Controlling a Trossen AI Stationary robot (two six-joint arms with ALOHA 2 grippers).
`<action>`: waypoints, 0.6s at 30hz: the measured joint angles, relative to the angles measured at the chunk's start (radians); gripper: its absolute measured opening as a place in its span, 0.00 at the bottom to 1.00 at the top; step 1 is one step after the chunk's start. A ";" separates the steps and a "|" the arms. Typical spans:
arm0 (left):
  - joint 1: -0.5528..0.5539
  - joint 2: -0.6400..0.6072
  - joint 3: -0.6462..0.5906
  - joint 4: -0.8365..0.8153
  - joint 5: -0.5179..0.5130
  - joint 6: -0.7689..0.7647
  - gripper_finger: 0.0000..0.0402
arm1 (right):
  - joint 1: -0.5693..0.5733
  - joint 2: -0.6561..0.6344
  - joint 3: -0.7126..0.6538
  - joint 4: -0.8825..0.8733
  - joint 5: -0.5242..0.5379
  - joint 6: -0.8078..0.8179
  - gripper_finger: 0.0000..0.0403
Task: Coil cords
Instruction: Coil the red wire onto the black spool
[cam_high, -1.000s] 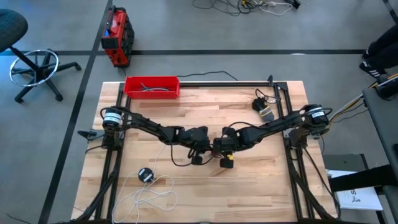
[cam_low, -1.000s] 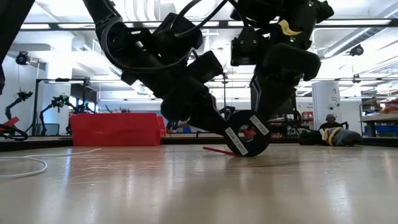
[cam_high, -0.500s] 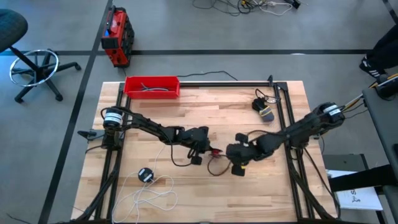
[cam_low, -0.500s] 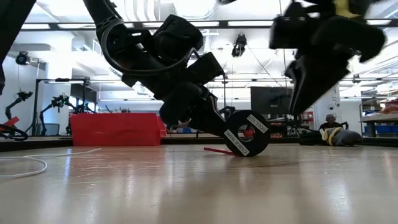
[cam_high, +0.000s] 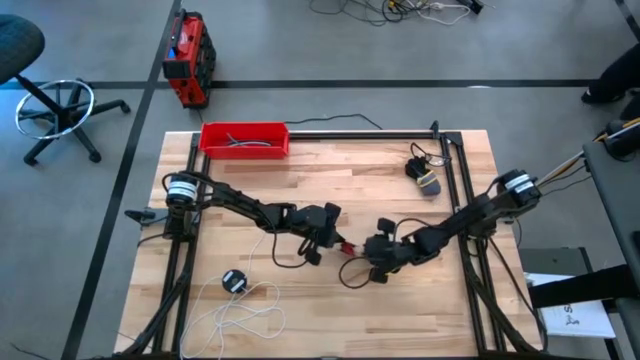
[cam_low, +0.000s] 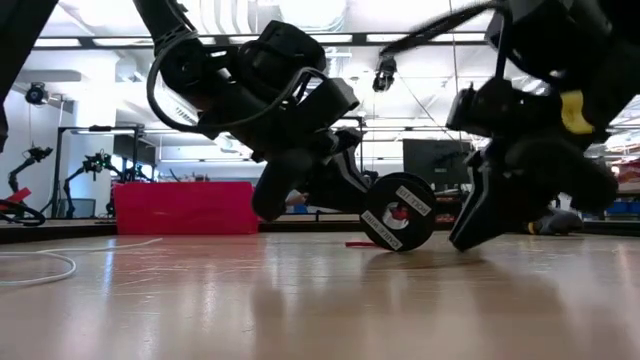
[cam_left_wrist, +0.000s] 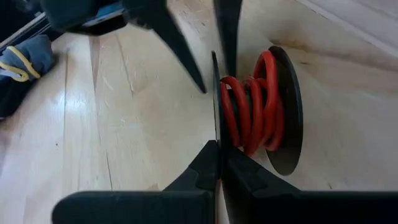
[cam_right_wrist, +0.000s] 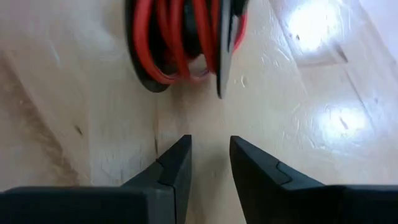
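Left hand (cam_left_wrist: 219, 158) pinches spool disc (cam_low: 398, 212) rim; red cord (cam_left_wrist: 249, 102) wound on it, mid-worktop (cam_high: 450, 300). Right hand (cam_right_wrist: 208, 163) spread, empty. Risk: thin-edge grip slips, coil unwinds (white cord (cam_high: 245, 312) uncoiled near left front corner).

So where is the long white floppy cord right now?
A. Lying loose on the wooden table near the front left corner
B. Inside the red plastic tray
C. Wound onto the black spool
A: the high view shows the white cord sprawled in loose loops on the wooden table, away from both grippers.
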 joint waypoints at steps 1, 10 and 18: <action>-0.002 0.000 0.000 0.000 -0.006 0.014 0.00 | 0.001 0.008 0.001 0.004 0.012 -0.018 0.26; -0.012 -0.001 -0.002 -0.009 -0.032 0.080 0.00 | 0.001 0.039 0.000 0.106 0.016 -0.120 0.26; -0.013 -0.001 -0.003 -0.010 -0.067 0.110 0.00 | -0.006 0.043 0.000 0.128 0.002 -0.061 0.16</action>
